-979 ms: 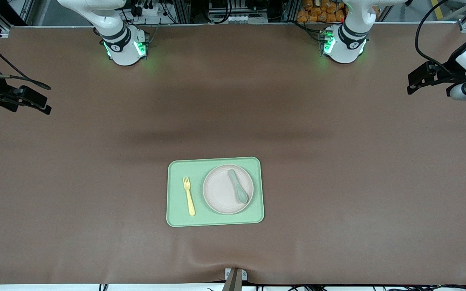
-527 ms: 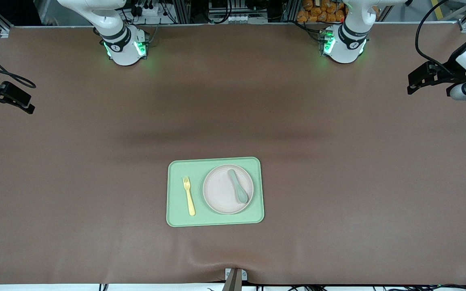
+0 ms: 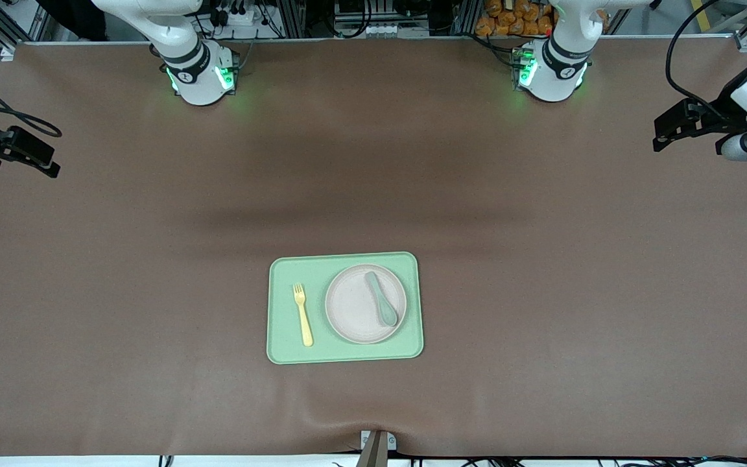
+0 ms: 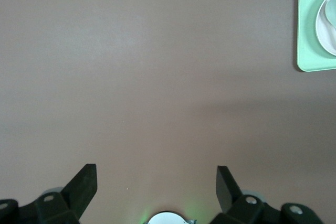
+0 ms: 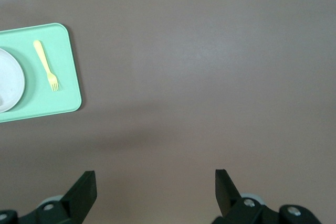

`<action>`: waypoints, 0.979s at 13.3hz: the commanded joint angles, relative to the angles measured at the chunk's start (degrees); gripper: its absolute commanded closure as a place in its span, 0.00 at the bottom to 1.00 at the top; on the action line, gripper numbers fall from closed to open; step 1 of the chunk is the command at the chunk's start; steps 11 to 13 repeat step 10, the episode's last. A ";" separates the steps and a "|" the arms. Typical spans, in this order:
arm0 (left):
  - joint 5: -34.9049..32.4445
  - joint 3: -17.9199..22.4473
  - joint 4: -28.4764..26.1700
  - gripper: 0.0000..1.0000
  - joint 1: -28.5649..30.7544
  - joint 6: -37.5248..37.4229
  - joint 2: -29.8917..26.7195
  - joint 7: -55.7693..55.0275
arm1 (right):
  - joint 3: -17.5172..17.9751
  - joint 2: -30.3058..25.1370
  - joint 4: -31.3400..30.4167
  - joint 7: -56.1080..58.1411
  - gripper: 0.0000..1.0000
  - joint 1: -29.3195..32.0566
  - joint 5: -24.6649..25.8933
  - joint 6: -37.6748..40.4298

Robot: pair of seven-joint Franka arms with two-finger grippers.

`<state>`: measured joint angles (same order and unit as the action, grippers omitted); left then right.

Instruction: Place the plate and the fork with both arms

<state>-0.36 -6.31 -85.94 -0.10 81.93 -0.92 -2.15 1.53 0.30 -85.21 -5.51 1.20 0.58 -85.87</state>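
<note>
The plate (image 3: pixel 365 303) is sitting on the light-green tray (image 3: pixel 283 347) in the middle of the bench (image 3: pixel 542 259), on the part of the tray toward the left arm's end, and a grey-green spoon (image 3: pixel 381 299) is lying across it. The fork (image 3: pixel 303 314) is lying flat on the tray just beside the plate, toward the right arm's end, apart from the plate's rim.

The left gripper (image 4: pixel 156 188) is hovering over bare bench at the left arm's end, well apart from the tray, its fingers spread wide and holding nothing. The right gripper (image 5: pixel 155 190) is hovering over bare bench at the right arm's end, likewise spread and empty.

Judging from this layout, both items are looking placed, so the main risk is a needless return to the tray. Any arm sweeping low across it would be nudging the thin fork out of line or tipping the spoon off the plate. If the plate were lifted again, the loose spoon would likely be sliding off, and the shallow rim would be giving little to pinch.
</note>
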 commanded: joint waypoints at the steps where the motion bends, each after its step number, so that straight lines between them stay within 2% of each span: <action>1: 0.88 0.07 0.16 0.00 0.28 0.51 -0.13 1.01 | -0.12 0.32 1.28 1.46 0.00 -0.24 1.17 1.05; 13: 0.80 0.07 0.07 0.00 0.28 0.51 -0.13 1.01 | -0.12 0.40 1.37 1.99 0.00 -0.24 1.44 0.52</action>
